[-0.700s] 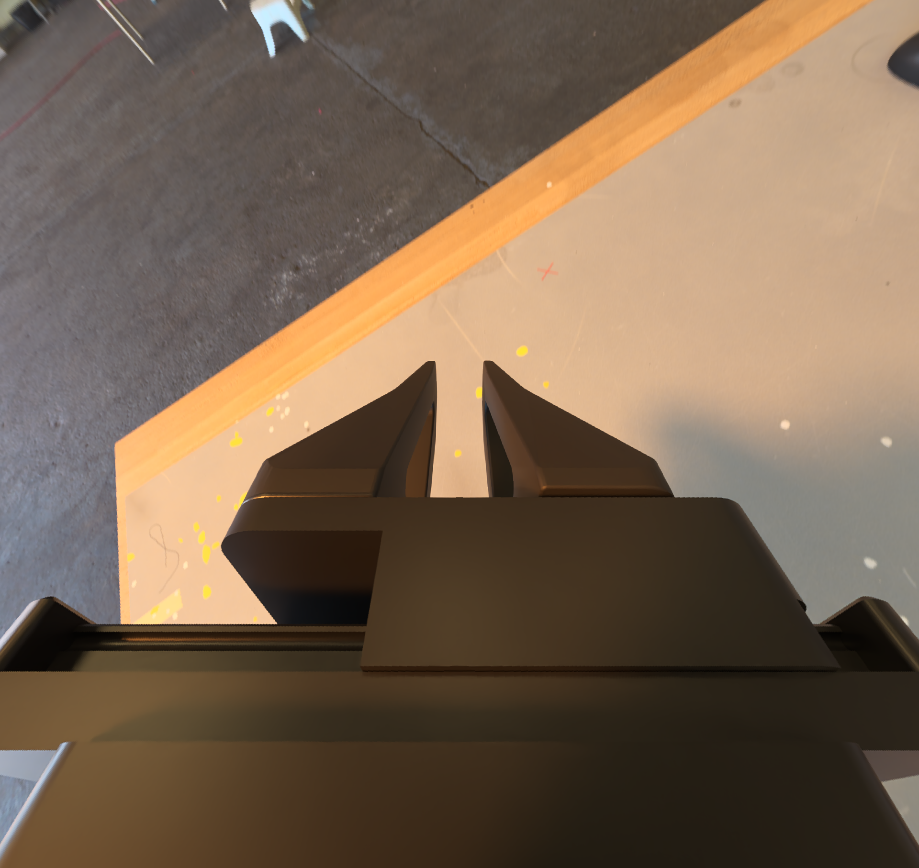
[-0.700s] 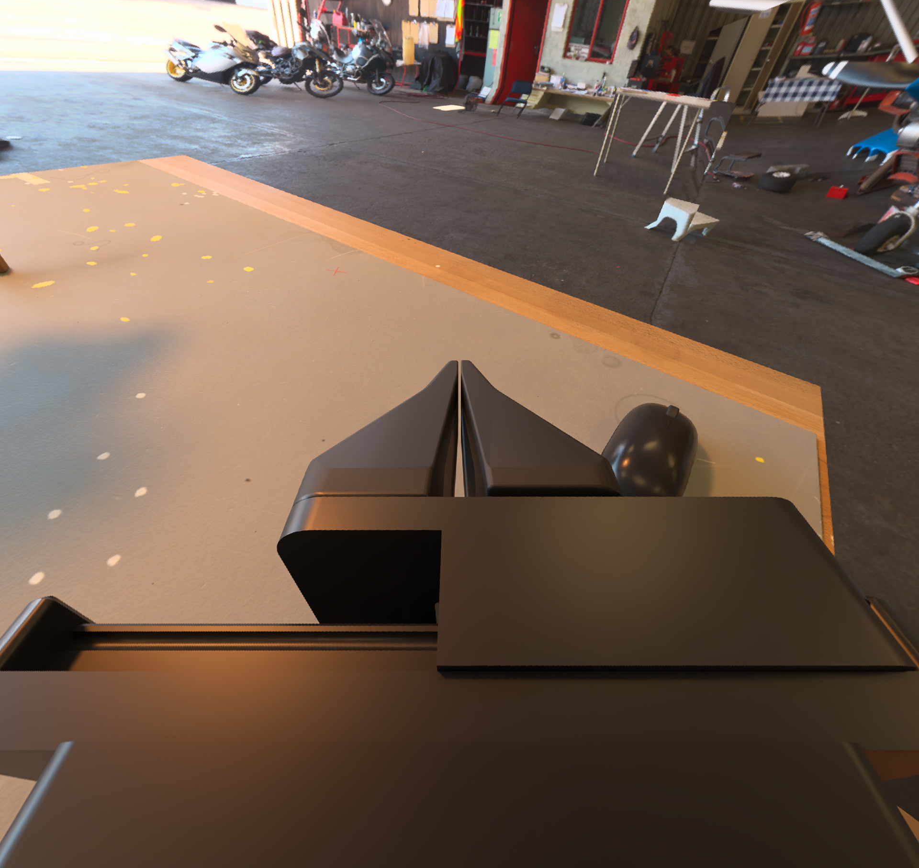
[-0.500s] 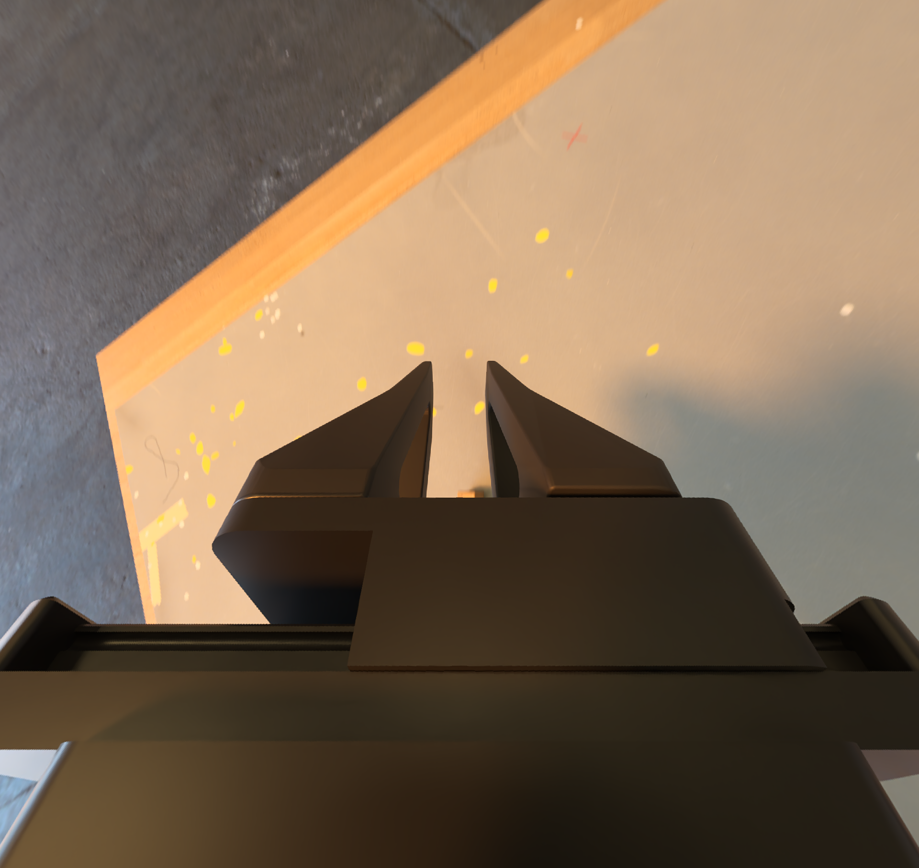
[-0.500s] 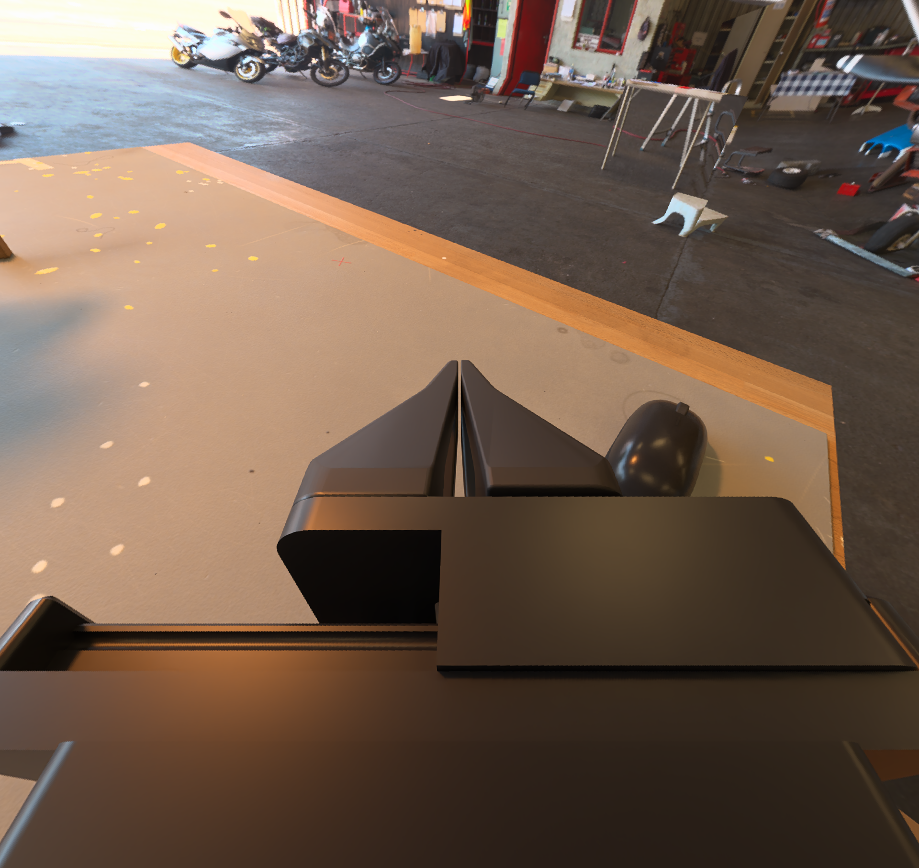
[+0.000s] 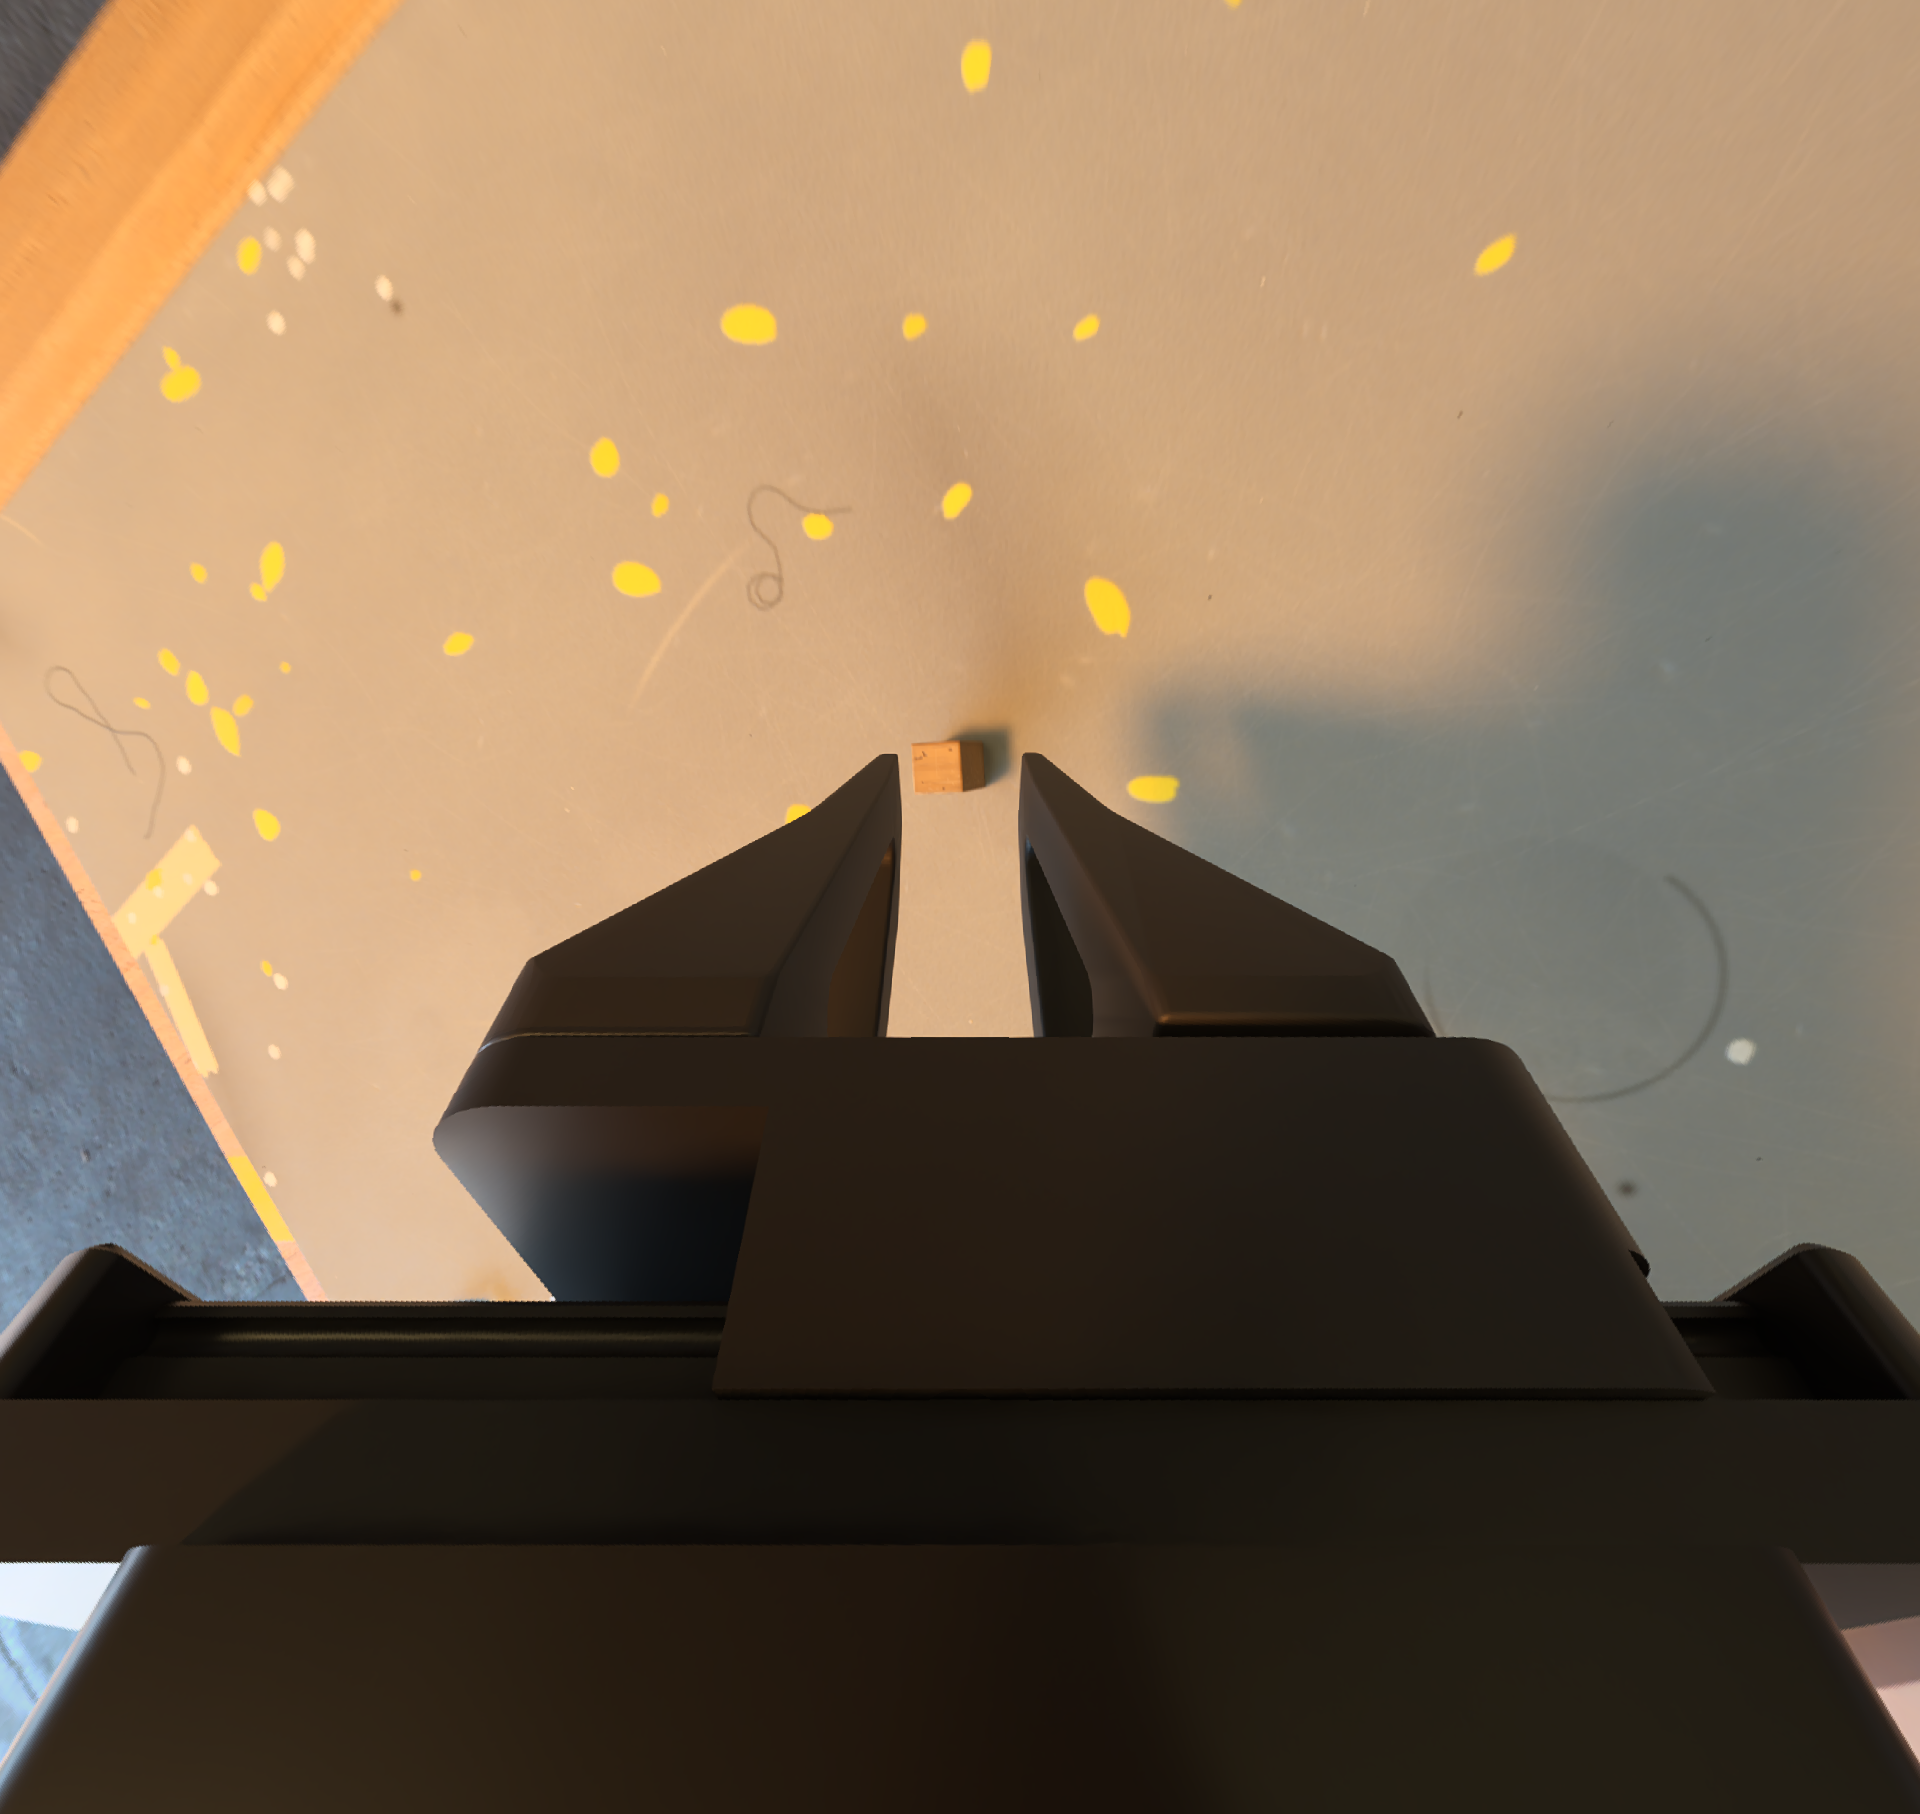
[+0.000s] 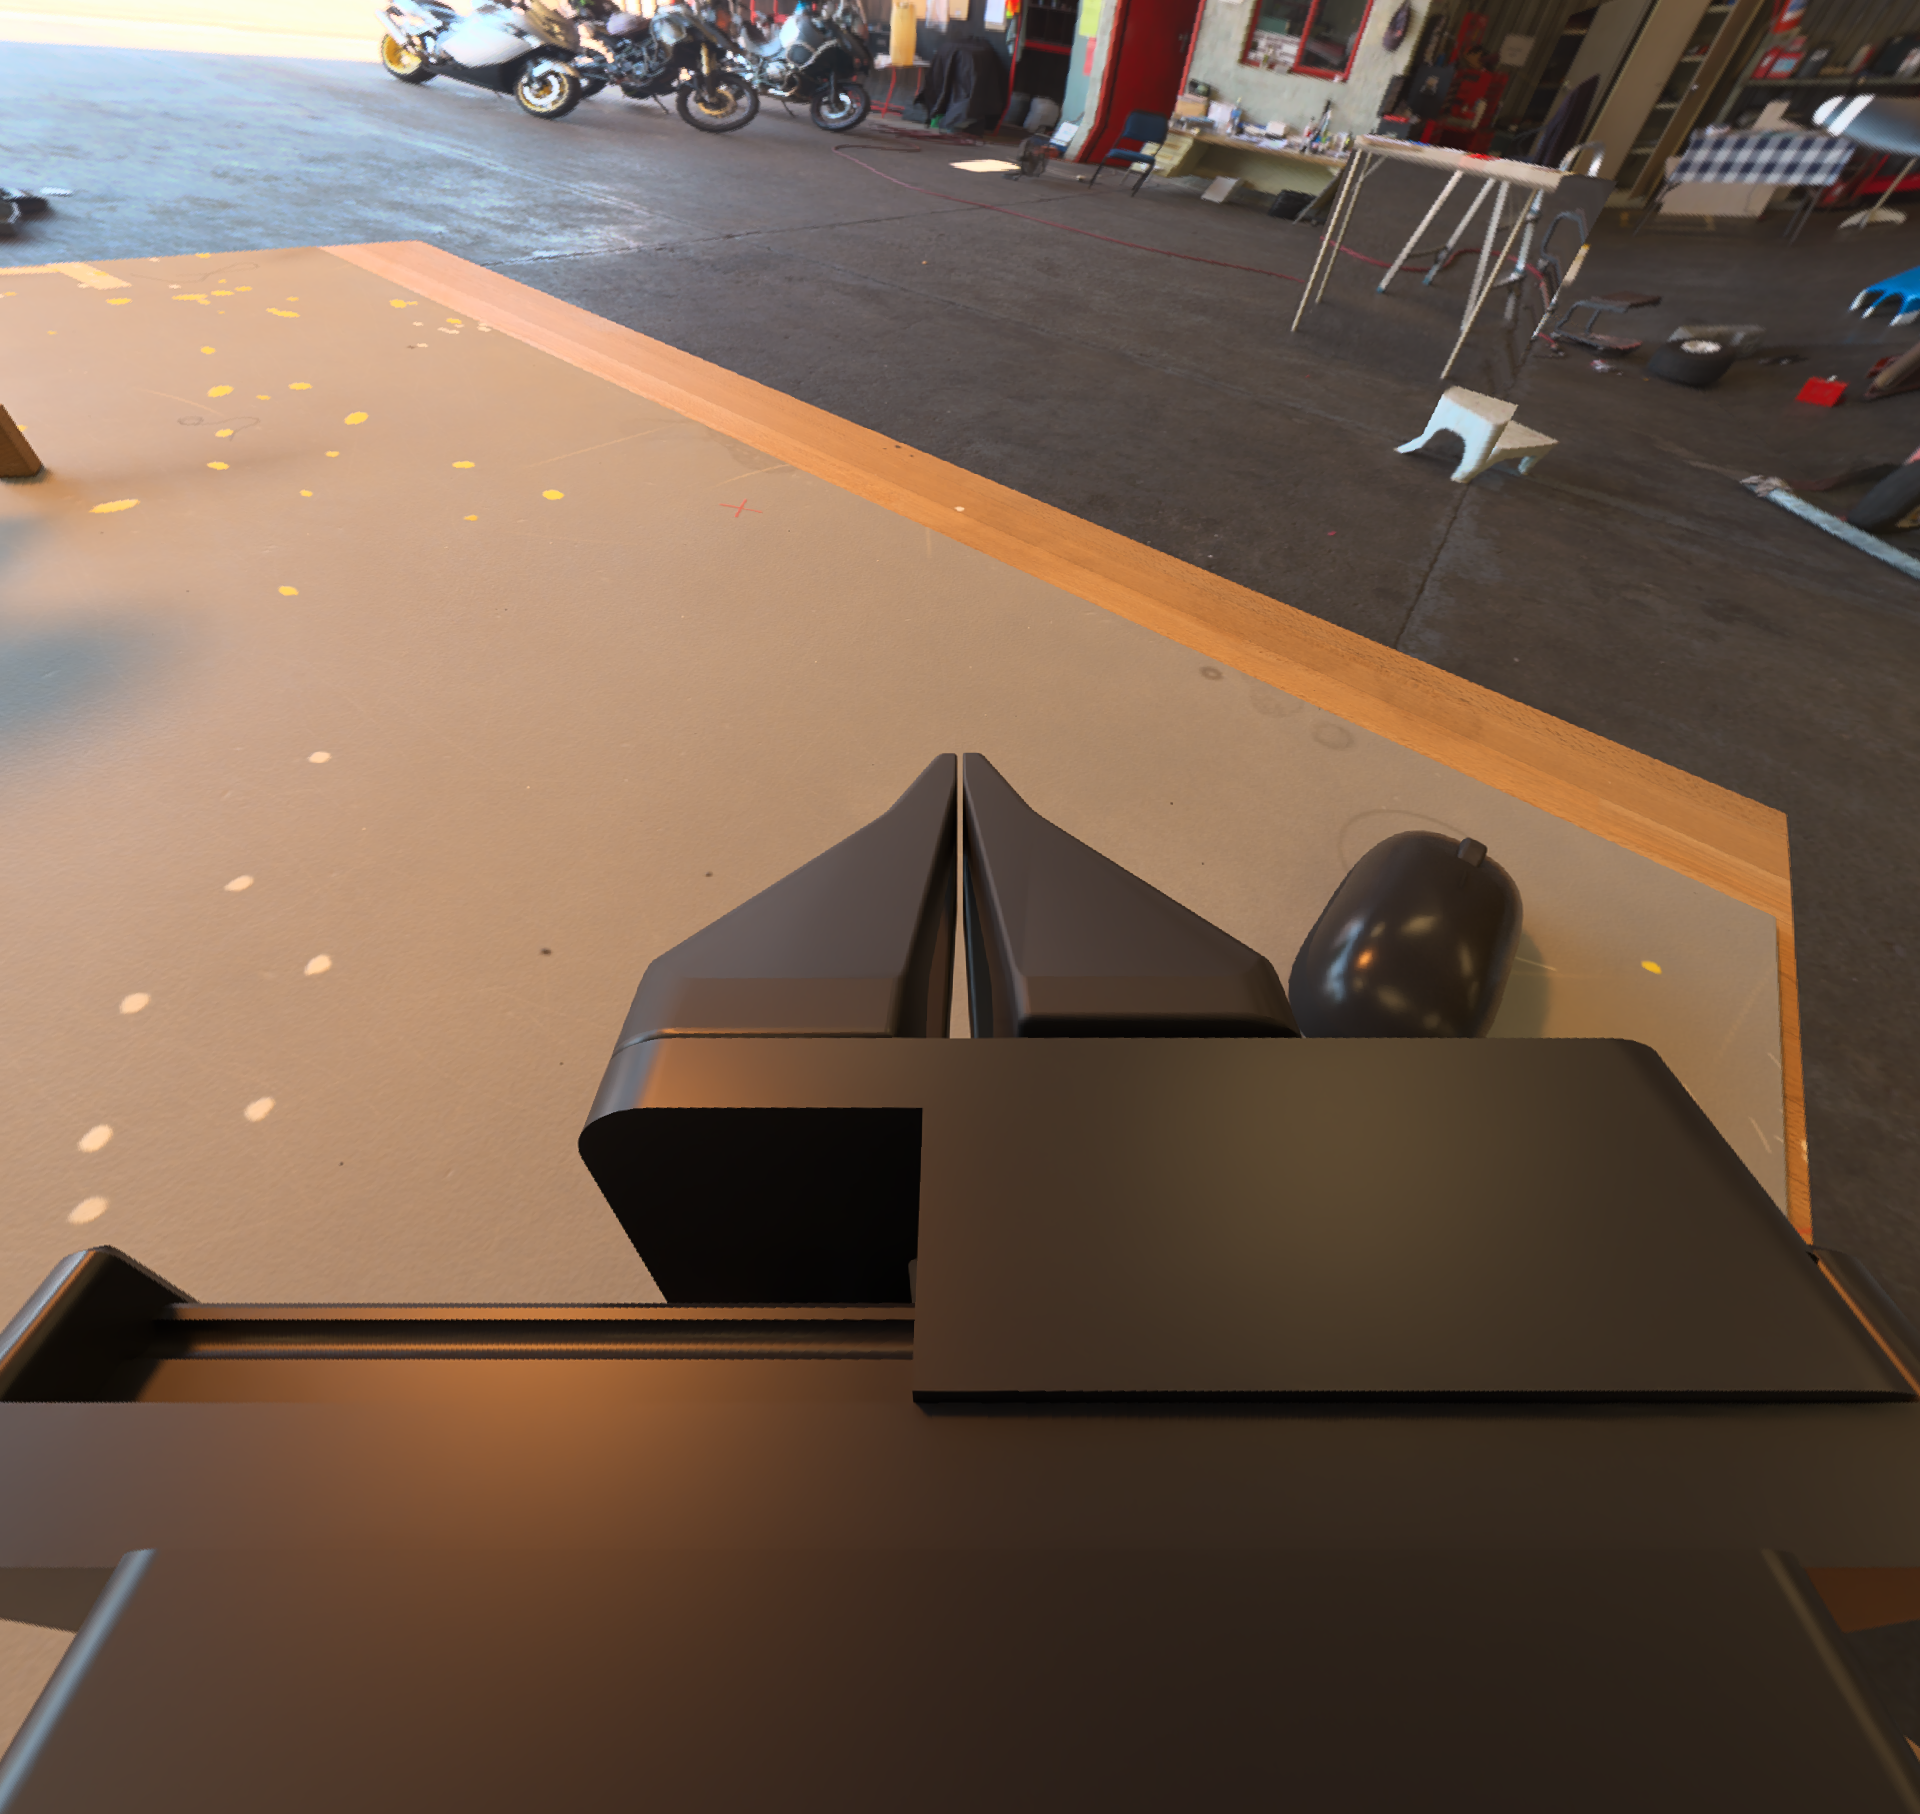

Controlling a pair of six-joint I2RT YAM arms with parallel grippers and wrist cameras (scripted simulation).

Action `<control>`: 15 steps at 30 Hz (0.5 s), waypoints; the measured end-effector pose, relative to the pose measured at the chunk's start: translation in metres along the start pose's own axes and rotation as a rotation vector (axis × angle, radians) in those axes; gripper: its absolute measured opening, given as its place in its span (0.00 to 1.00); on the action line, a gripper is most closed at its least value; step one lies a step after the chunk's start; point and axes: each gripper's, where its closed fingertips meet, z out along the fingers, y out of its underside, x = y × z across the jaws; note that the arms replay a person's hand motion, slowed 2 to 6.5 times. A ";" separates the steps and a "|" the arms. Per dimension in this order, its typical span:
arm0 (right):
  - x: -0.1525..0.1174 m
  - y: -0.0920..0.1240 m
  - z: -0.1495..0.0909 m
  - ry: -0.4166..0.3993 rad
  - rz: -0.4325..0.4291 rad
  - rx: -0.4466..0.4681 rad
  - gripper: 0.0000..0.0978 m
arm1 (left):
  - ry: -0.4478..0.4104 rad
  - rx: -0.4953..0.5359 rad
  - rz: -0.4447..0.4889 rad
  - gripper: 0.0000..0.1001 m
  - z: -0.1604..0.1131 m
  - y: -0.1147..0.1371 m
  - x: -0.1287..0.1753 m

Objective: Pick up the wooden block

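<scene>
A small wooden block (image 5: 945,766) lies on the grey table top, seen from above in the left wrist view. My left gripper (image 5: 959,758) hangs over it, open with a narrow gap, and the block shows just beyond and between the fingertips. The gripper is well above the table. In the right wrist view the block (image 6: 16,443) shows only as a brown corner at the far left edge. My right gripper (image 6: 959,756) is shut and empty, low over the table's right part.
A black computer mouse (image 6: 1408,938) lies just right of my right gripper, near the table's right corner. The table has a wooden border (image 6: 1143,601) with the workshop floor beyond. In the left wrist view the table's border (image 5: 156,164) runs at the upper left.
My left gripper has tilted downward and moved over the table; most of the floor has left its view and the wooden block has come into view between the fingertips. The jaws have opened slightly. The right gripper has barely shifted.
</scene>
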 end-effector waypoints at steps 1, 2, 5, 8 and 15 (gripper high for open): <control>-0.001 0.000 0.000 -0.002 -0.002 -0.001 0.01 | 0.004 -0.019 0.002 0.19 0.004 0.004 0.001; -0.001 0.000 0.000 -0.004 -0.004 -0.002 0.01 | 0.008 -0.038 0.003 0.19 0.008 0.007 0.001; -0.002 0.000 0.001 -0.009 -0.012 -0.002 0.01 | 0.017 -0.088 0.007 0.19 0.019 0.016 0.000; -0.003 -0.001 0.001 -0.012 -0.024 -0.002 0.01 | 0.024 -0.132 0.005 0.20 0.029 0.023 -0.001; -0.005 -0.002 0.001 -0.017 -0.054 -0.002 0.01 | 0.061 -0.201 -0.035 0.22 0.049 0.033 -0.003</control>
